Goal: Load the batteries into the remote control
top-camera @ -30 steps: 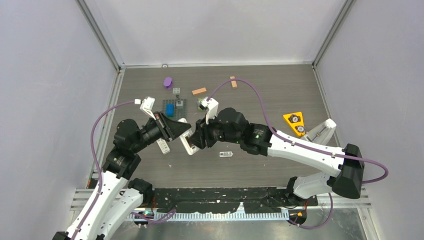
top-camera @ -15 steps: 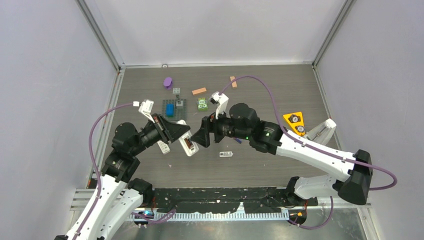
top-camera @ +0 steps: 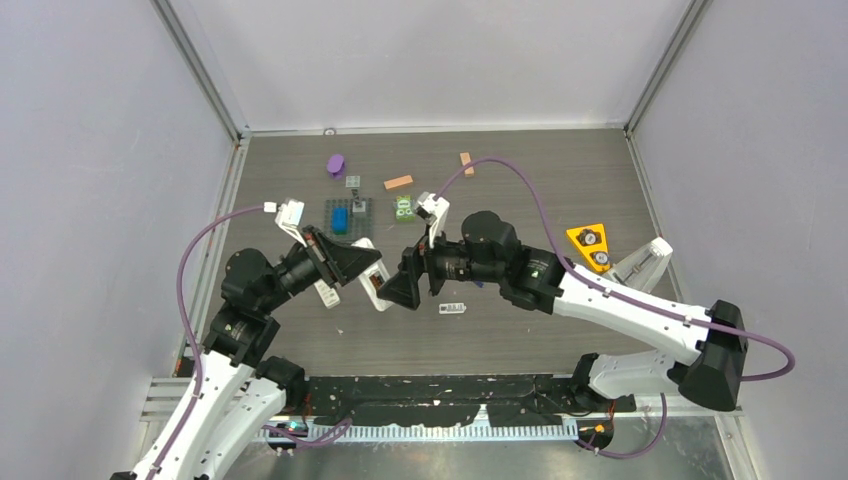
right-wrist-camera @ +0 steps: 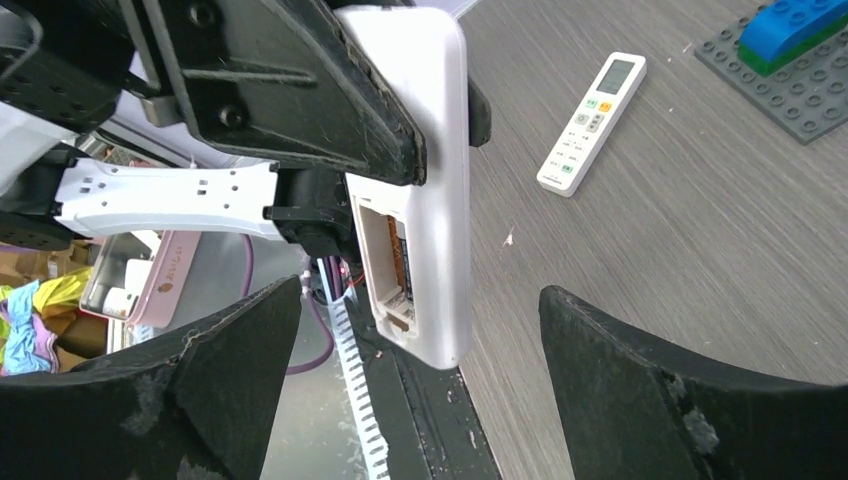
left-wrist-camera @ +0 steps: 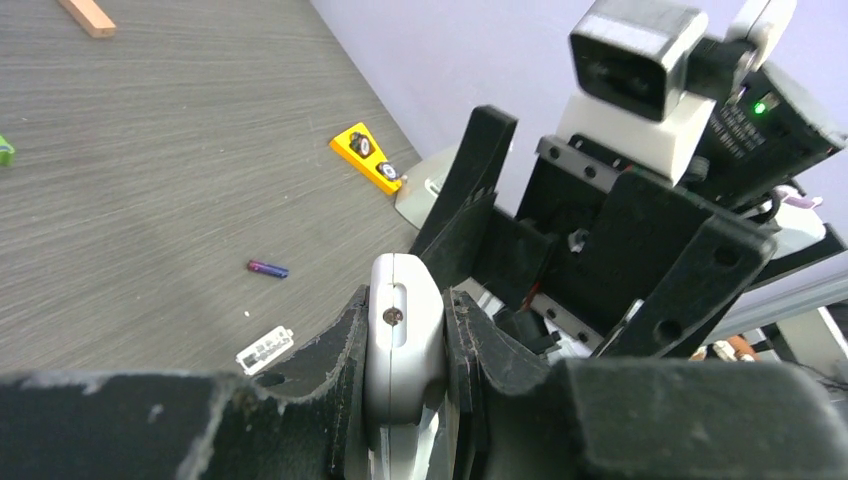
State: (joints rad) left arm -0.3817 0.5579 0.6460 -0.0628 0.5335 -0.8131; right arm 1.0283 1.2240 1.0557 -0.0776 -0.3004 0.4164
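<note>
Loading step in hand: remote control (right-wrist-camera: 425, 180) presented, one pincer free to grip it.

The table (top-camera: 600, 160) offers bare wood on the right half, with the walls well apart from the work; the left gripper (top-camera: 350, 262) is clamped on the remote control's sides and holds it off the table, open battery bay (right-wrist-camera: 385, 260) facing the right gripper (top-camera: 400, 290), whose jaws stand wide apart with nothing in them; something orange-brown sits in the bay, possibly a seated cell, though the view is too poor to confirm; a purple battery (left-wrist-camera: 268, 268) lies flat on the table under the right arm, near a small loose cover (left-wrist-camera: 264, 349). In my judgement the next move calls for closing the right pincer on the remote control held up by the left pincer, where room is tight.
</note>
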